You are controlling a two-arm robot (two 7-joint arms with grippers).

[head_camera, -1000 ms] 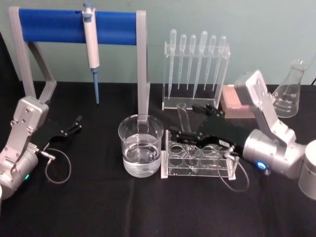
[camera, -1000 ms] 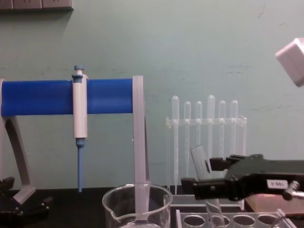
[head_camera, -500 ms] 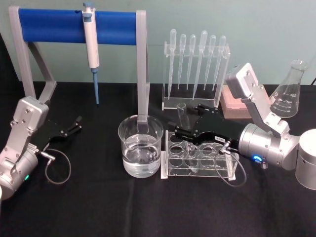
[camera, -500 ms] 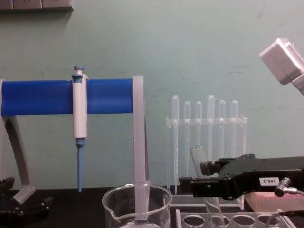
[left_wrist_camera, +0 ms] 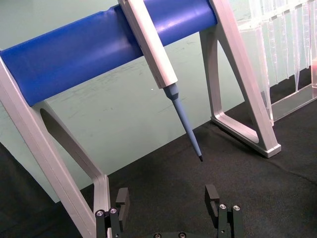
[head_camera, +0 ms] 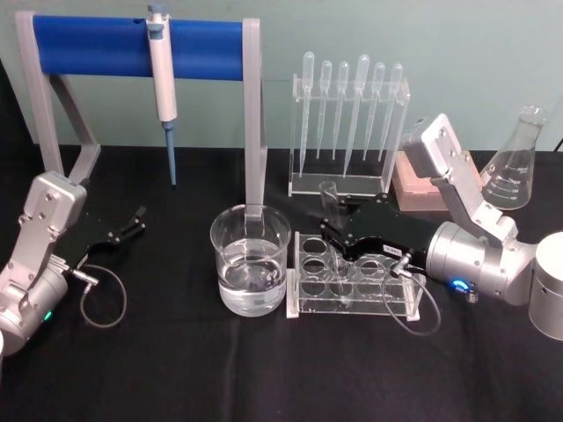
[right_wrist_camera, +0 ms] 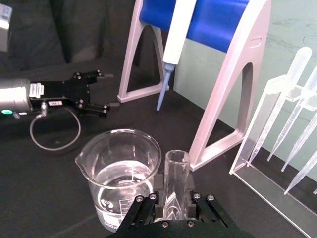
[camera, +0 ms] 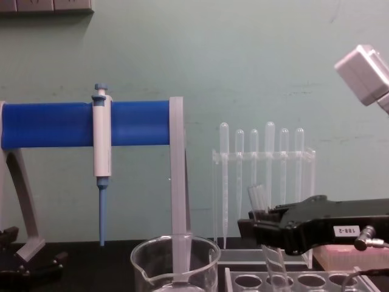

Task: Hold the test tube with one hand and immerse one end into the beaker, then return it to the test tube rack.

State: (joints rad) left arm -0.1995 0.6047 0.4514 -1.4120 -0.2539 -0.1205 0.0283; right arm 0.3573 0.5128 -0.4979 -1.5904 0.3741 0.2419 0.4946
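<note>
Across the back left, blue-barred stand (head_camera: 132, 48) with a pipette (head_camera: 162, 79) hung on it. In front, clear test tube rack (head_camera: 352, 294), just right of the beaker (head_camera: 251, 259) holding water. Above the rack, right gripper (head_camera: 334, 236), fingers closed narrow around the test tube (head_camera: 329, 200). Low at the far left, left gripper (head_camera: 132, 221), fingers spread wide, empty. Tube tilted, open mouth up, lower end down at a rack hole
</note>
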